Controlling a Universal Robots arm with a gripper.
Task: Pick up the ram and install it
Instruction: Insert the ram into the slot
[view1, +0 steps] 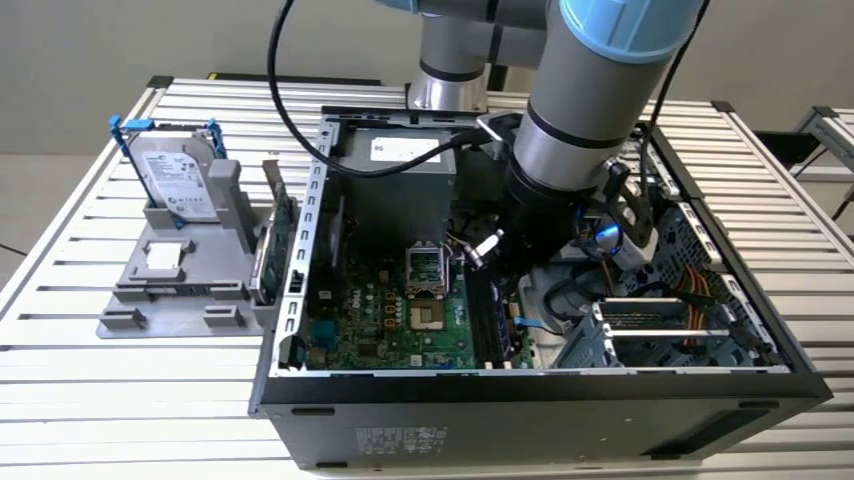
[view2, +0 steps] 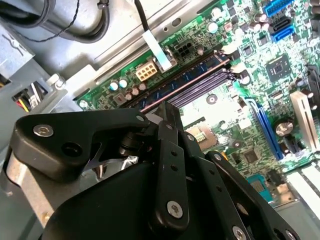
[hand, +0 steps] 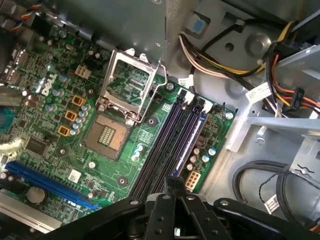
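The ram (hand: 191, 142) is a thin bluish stick standing in the outermost of the dark memory slots (hand: 162, 150) on the green motherboard. In the second wrist view the ram (view2: 192, 75) shows its row of chips just above the slot. My gripper (hand: 175, 183) is shut, its black fingertips (view2: 167, 109) drawn together right at the stick's top edge near one end. I cannot tell whether they pinch the stick or only rest on it. In the exterior view my gripper (view1: 483, 262) reaches down into the open computer case (view1: 287, 330), at the far end of the slots.
An empty processor socket (hand: 107, 135) with its raised metal frame lies beside the slots. Cable bundles (hand: 220, 60) and a drive cage (view1: 661, 325) crowd the case's right side. On the exterior view's left, a grey fixture (view1: 174, 290) holds a silver hard drive (view1: 174, 175) and a green card (view1: 274, 240).
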